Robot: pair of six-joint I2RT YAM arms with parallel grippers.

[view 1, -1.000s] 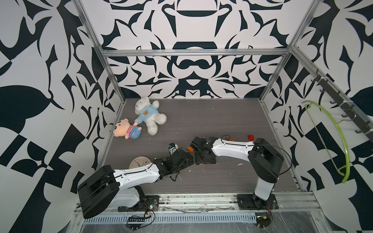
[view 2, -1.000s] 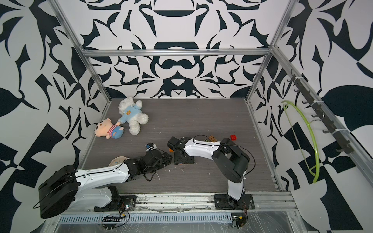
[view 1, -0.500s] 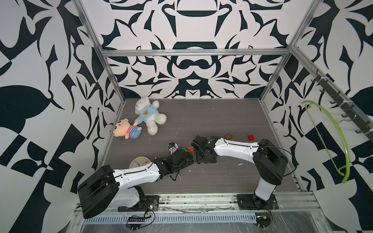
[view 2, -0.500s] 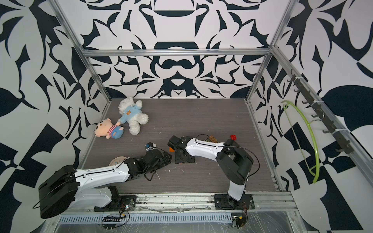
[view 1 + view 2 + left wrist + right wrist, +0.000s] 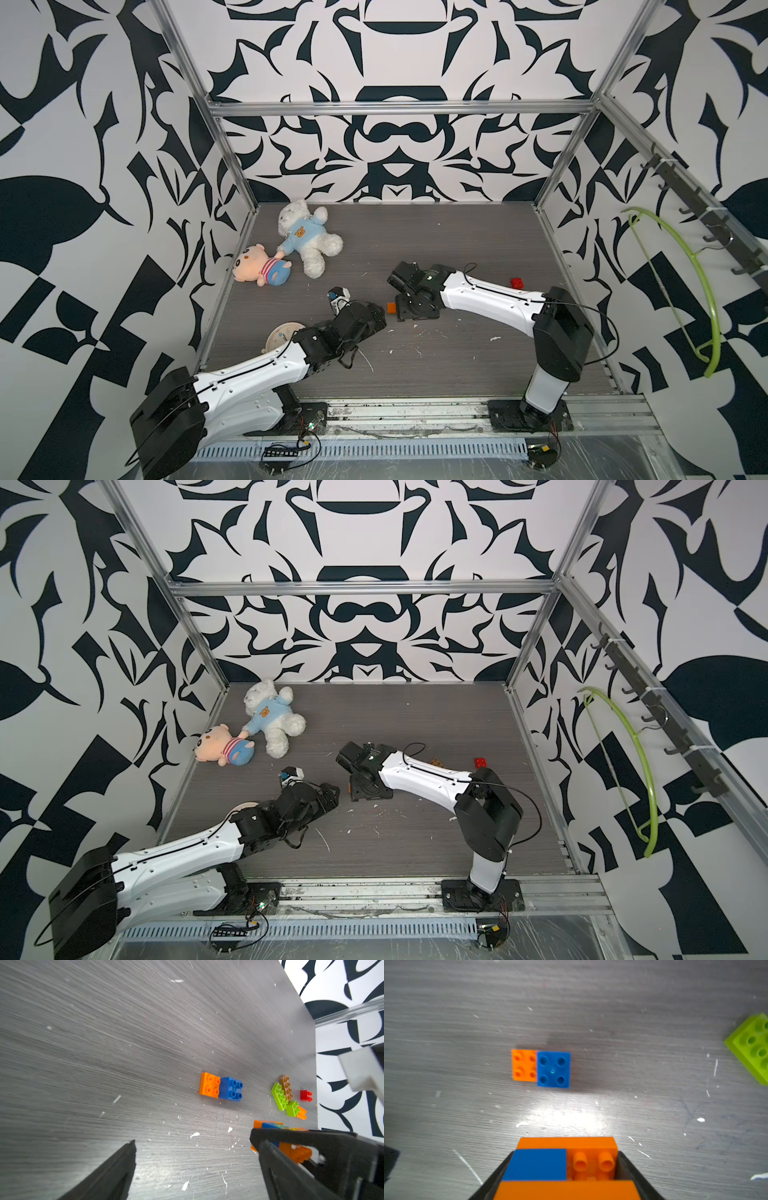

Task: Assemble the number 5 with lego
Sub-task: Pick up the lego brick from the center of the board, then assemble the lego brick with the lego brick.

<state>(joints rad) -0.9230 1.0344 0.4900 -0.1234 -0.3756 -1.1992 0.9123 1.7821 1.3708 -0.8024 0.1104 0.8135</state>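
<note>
stack (image 5: 566,1165): orange bricks with a blue square set among them, two orange studs showing beside the blue. it is clamped in the right gripper (image 5: 564,1172), one dark finger (image 5: 500,1169) pressed to each side. in both top views it is hidden under the gripper, near the middle of the table (image 5: 457,365). the stack sits low over the surface; whether it touches, i cannot tell.

pair: an orange square (image 5: 524,1065) and a blue square (image 5: 554,1069) lie flat on the table, studs up, side by side and touching. they are ahead of the held stack and apart from it.

loose bricks: two lime bricks (image 5: 279,1096) lie touching each other, a brown brick (image 5: 286,1087) against the longer one, a small orange brick (image 5: 301,1113) at the other. a red brick (image 5: 305,1095) lies just beside this group, near the right wall (image 5: 517,283).

left gripper (image 5: 192,1140): jaws wide apart, nothing between them. it lies low, its nose close to the right gripper's.

surroundings: a white bear (image 5: 309,241) and a doll (image 5: 259,272) lie touching at the far left of the table. a clock (image 5: 282,334) lies partly under the left arm. a green hanger (image 5: 681,291) hangs on the right wall.
</note>
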